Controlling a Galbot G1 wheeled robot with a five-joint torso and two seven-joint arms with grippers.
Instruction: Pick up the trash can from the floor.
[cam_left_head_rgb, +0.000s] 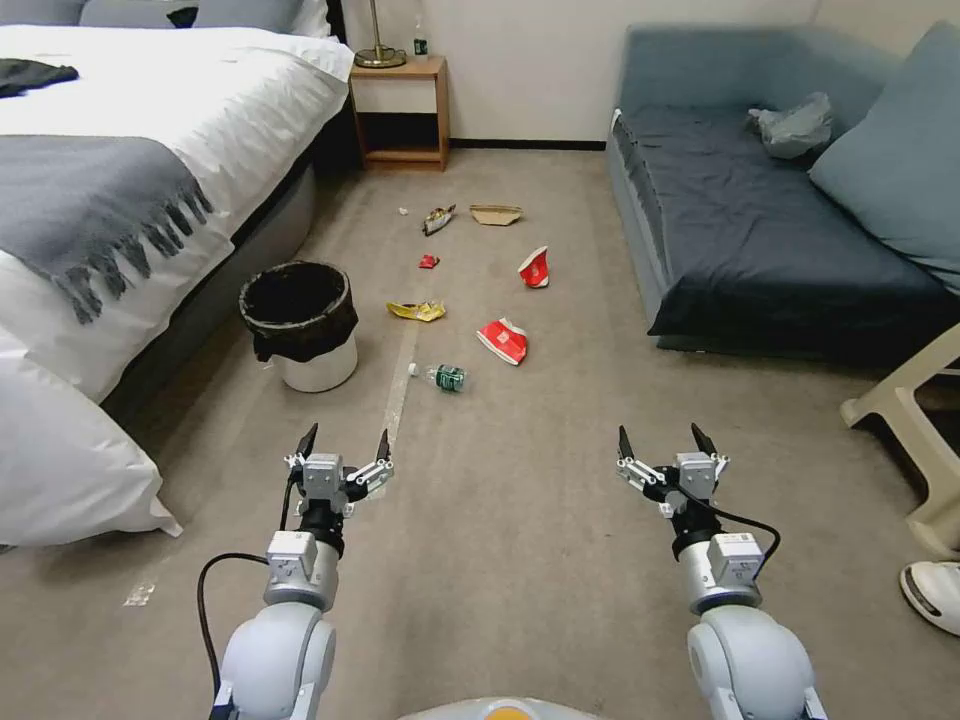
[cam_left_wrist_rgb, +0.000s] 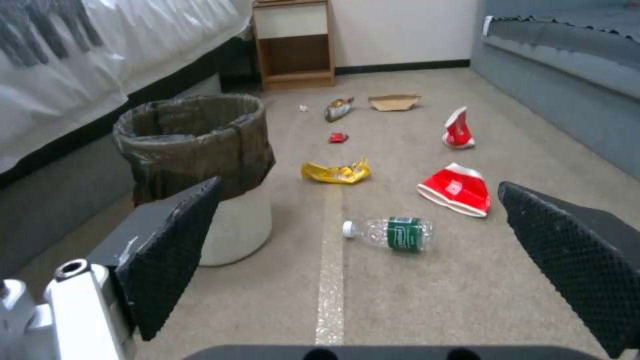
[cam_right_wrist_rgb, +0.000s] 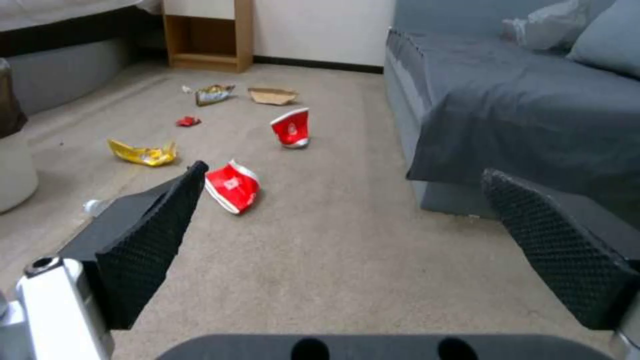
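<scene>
The trash can (cam_left_head_rgb: 305, 325) is standing upright on the floor (cam_left_head_rgb: 520, 520), left of centre in the head view, just beside the bed (cam_left_head_rgb: 150, 150) w/ the grey fringed throw. Its black bag (cam_left_head_rgb: 300, 310) is folding over the rim; white body showing below. A pale tape strip (cam_left_head_rgb: 398, 390) is running up the carpet just right of the can.

Left end effector (cam_left_head_rgb: 341, 446) is hovering above the floor in the lower left of the head view, below and a bit right of the can, not touching it; fingers spread wide, nothing between them. In the left wrist view the can (cam_left_wrist_rgb: 200, 170) is sitting partly behind the left finger pad (cam_left_wrist_rgb: 170, 255).

Right end effector (cam_left_head_rgb: 667, 444) is hanging in the lower right of the head view, well apart from the can, also wide open and empty.

Litter is lying scattered in the centre: a plastic bottle (cam_left_head_rgb: 442, 376) near the can's right side, a yellow wrapper (cam_left_head_rgb: 417, 311), 2 red cups (cam_left_head_rgb: 503, 340) (cam_left_head_rgb: 535, 267), a small red scrap (cam_left_head_rgb: 428, 261), a brown paper bag (cam_left_head_rgb: 496, 214), a snack packet (cam_left_head_rgb: 437, 219). Blue sofa (cam_left_head_rgb: 760, 220) is filling the upper right; wooden nightstand (cam_left_head_rgb: 400, 110) at upper centre against the wall.
</scene>
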